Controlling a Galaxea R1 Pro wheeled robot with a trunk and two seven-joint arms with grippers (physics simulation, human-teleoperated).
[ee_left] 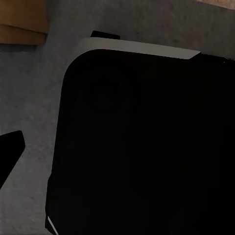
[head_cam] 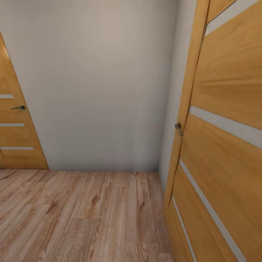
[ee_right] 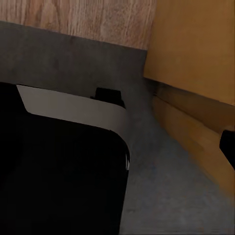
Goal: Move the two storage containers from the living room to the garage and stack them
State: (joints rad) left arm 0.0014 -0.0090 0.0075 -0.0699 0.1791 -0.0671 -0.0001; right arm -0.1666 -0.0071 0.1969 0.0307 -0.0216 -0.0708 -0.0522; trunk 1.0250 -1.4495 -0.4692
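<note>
Below both wrists I see my black rounded base over dark grey mottled concrete; I cannot tell either pincer's opening. Farther ahead, light wood plank flooring, an open orange-wood striped door, and a plain white wall. No orange-red bins visible here, so I judge hauling unfinished.

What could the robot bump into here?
The open door on the right stands very near, so the robot might scrape it or catch its handle. The wall straight ahead is some way off, with open floor before it. In the right wrist view the door also sits close beside the robot's dark base.
</note>
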